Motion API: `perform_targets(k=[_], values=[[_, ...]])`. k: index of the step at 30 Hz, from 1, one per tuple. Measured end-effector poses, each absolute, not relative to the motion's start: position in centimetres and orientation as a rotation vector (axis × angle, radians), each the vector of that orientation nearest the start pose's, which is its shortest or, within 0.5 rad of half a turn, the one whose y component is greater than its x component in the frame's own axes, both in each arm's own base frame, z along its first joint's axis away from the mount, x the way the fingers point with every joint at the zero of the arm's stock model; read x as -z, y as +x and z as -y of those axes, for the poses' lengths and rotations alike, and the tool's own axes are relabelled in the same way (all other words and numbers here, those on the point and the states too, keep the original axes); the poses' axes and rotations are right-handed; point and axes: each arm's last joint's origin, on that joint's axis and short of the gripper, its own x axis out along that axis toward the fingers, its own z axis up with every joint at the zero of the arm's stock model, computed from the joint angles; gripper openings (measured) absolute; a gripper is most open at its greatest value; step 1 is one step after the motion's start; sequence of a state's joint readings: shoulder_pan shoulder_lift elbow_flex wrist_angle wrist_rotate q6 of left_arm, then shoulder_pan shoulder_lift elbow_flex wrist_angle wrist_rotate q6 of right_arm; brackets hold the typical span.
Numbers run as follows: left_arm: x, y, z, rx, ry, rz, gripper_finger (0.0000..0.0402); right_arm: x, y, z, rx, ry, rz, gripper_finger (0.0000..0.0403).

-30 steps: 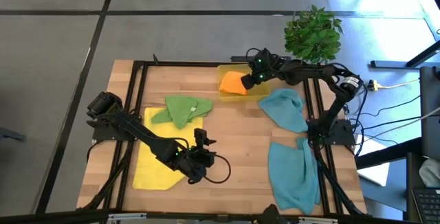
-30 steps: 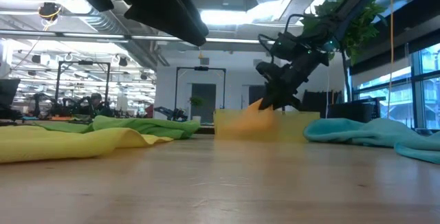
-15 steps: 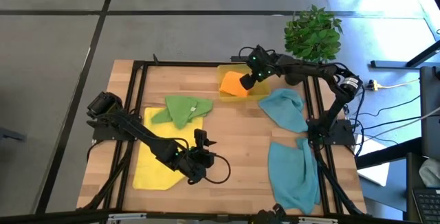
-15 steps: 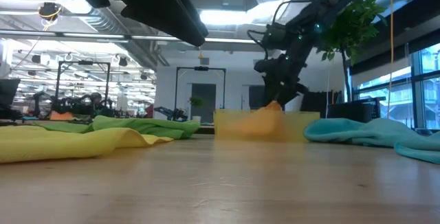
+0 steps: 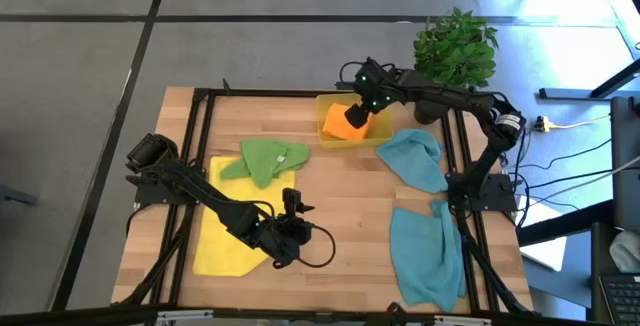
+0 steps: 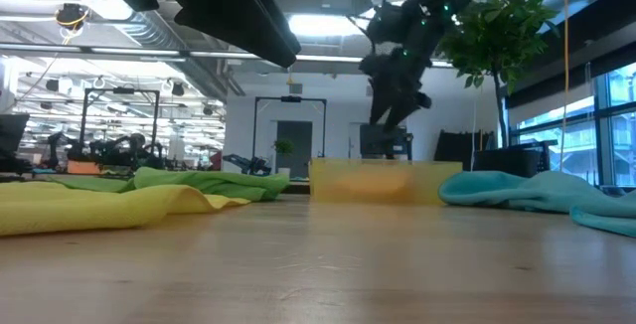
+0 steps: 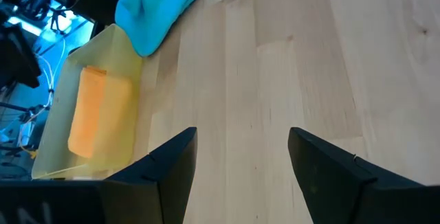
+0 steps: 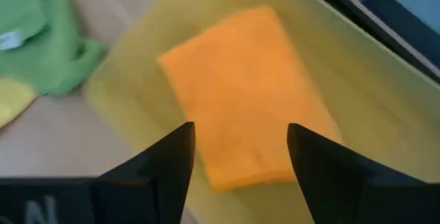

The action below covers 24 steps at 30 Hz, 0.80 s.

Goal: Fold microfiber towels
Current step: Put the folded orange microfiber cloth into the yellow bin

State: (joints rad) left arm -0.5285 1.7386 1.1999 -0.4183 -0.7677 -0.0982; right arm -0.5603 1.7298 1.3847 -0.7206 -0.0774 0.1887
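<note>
In the high view we have the right gripper (image 5: 360,105) hanging over the translucent yellow tray (image 5: 375,138) in the upper middle of the frame. Its jaws stand open and empty, and its wrist view shows the folded orange towel (image 8: 251,90) lying free inside the tray between the two fingers, not touched by either. The left gripper (image 5: 290,228) waits low in the frame just beside the yellow towel (image 5: 225,241), its jaws also open on nothing, with bare table (image 7: 275,80) ahead of them.

Four towels lie unfolded, as far as we can judge: the yellow one spread at lower left, the green towel (image 5: 262,158) bunched just above it and overlapping its top edge, one teal towel (image 5: 415,159) crumpled right of the tray, and a second teal towel (image 5: 428,256) at lower right.

We see a few risks from here. The orange towel is only a loose fold, so a finger that brushes it as the arm leaves could flip a layer open or drag it up the tray wall. The tray looks light, so a knock might slide it across the wood. The nearer teal towel lies close against the tray, and pulling it could tug the tray along. Where green overlaps yellow, picking one may lift or rumple the other. The two arms could also crowd each other if both reach for the middle of the table.
</note>
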Motion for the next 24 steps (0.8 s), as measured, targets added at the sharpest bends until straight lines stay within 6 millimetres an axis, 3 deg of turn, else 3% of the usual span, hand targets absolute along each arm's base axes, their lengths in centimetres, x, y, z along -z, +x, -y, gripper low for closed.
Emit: perform_targets(k=[4,7,15,24], values=[[-21.7,31.8,16.2,-0.250,0.478,-0.752,0.0220,-25.0,31.4,17.0,0.364,0.380,-1.027,0.0201],[-21.7,31.8,16.3,-0.246,0.476,-0.753,0.0220,-23.6,31.3,16.2,0.382,0.288,-1.100,0.0168],[-21.7,31.8,16.3,-0.245,0.476,-0.753,0.0220,-19.1,29.2,16.8,0.459,0.235,-1.189,0.0015],[-21.7,31.8,16.3,-0.245,0.475,-0.753,0.0220,-16.2,27.2,19.5,0.682,0.226,-1.042,0.0027]])
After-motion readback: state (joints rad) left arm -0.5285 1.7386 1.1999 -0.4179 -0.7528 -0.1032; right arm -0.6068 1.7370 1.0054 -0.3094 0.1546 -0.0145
